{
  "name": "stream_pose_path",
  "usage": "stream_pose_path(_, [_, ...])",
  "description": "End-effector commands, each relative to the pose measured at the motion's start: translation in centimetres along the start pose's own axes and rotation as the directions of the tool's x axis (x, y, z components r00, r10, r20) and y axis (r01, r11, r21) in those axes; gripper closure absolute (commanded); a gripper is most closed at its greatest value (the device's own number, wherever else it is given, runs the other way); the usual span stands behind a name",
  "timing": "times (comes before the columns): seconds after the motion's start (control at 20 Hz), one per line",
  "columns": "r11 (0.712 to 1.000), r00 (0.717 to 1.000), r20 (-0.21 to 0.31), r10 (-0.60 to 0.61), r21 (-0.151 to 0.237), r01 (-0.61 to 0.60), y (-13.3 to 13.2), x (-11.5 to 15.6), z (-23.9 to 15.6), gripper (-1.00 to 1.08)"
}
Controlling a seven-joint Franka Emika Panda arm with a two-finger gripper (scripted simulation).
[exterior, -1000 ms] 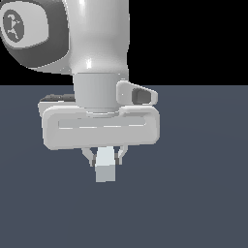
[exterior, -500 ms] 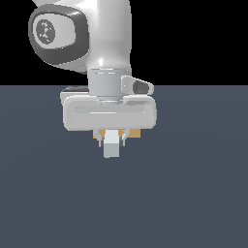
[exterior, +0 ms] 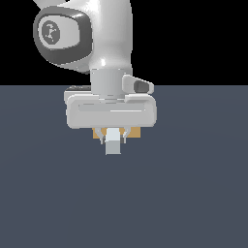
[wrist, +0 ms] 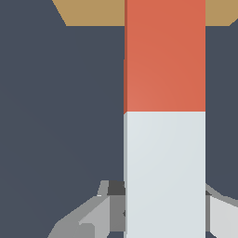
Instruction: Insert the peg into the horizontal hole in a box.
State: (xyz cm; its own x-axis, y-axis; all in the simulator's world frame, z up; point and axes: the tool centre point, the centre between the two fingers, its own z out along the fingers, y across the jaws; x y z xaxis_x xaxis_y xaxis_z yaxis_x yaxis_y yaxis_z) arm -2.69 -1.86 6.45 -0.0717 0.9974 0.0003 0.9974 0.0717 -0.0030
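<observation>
My gripper (exterior: 113, 138) is shut on the peg (exterior: 113, 143), whose pale end faces the exterior camera just below the hand. In the wrist view the peg (wrist: 165, 116) runs lengthwise from its white half, clamped between the fingers (wrist: 88, 216), to its orange-red half, which reaches over the box (wrist: 88, 11). The tan box (exterior: 135, 131) shows only as thin strips behind the gripper body in the exterior view. The hole is hidden behind the peg and the hand.
The dark grey-blue floor (exterior: 193, 193) spreads around the gripper in every direction. The white arm (exterior: 97, 38) rises above the hand, which covers most of the box.
The gripper has moved with the peg away from the exterior camera toward the box. The tan box now shows behind the hand, and the peg's end looks smaller.
</observation>
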Motion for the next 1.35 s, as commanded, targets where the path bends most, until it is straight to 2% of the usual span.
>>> stream_pose_path(0.0, [1.000,1.000,0.000,0.000,-0.001,0.000,0.0,0.0,-0.1,1.08])
stream_pose_path(0.35, [1.000,1.000,0.000,0.000,0.000,0.000,-0.1,1.0,0.0,1.08])
stream_pose_path(0.95, [1.000,1.000,0.000,0.000,-0.004,0.000,0.0,8.8,-0.2,1.08])
stream_pose_path(1.3, [1.000,1.000,0.000,0.000,-0.004,0.000,0.2,9.9,-0.2,1.08])
